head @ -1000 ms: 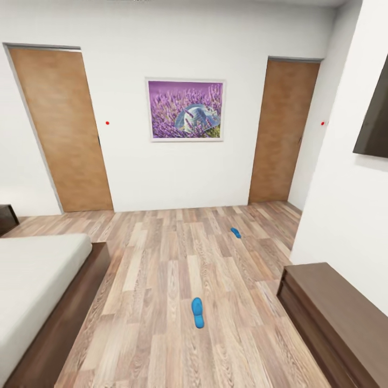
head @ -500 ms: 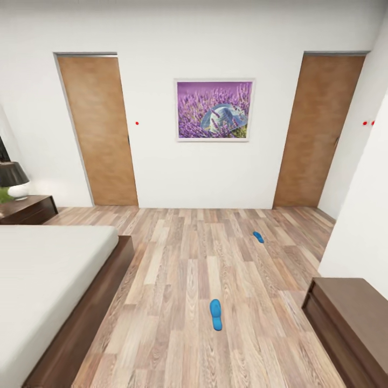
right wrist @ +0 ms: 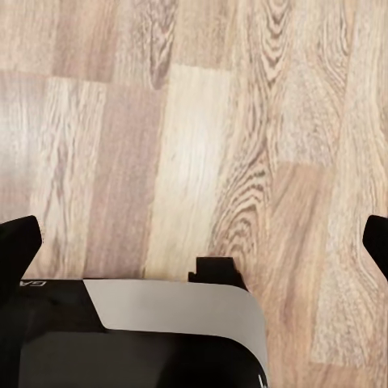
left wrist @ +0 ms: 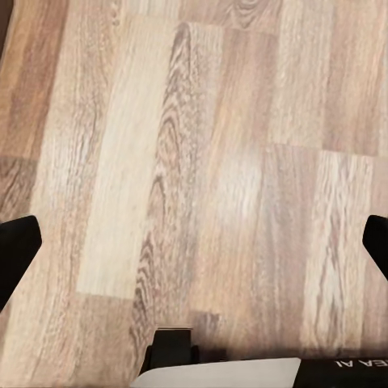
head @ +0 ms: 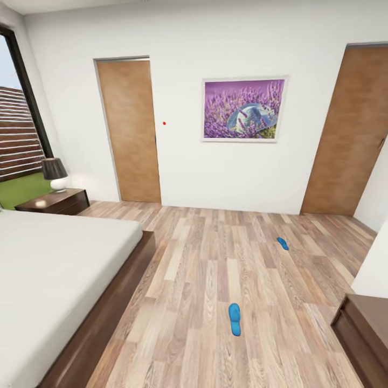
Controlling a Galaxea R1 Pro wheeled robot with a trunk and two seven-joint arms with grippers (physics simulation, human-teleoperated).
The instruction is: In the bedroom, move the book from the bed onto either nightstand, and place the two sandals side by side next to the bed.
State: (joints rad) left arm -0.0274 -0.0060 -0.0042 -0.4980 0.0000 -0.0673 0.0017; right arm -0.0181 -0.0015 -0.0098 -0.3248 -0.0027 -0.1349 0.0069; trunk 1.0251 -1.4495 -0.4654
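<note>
In the head view two bright-blue sandals lie apart on the wood-plank floor: one sandal (head: 234, 319) near the middle foreground, the other sandal (head: 282, 243) farther back to the right. The bed (head: 48, 275) with its pale mattress and dark frame takes up the left side. A nightstand (head: 54, 201) stands beyond the bed by the window. The book is out of view. My left gripper (left wrist: 194, 242) hangs open over bare floor, its dark fingertips (left wrist: 16, 250) far apart. My right gripper (right wrist: 194, 234) is likewise open above bare planks.
A lamp (head: 55, 173) sits on the nightstand. A dark wooden bench or cabinet (head: 366, 328) stands at the right. Two wooden doors (head: 132, 129) and a lavender picture (head: 243, 109) line the far wall. A window (head: 19, 145) is at the left.
The whole head view has swung to the left: the window, lamp and nightstand have come into sight and the right cabinet has slid toward the edge. The sandals lie as before.
</note>
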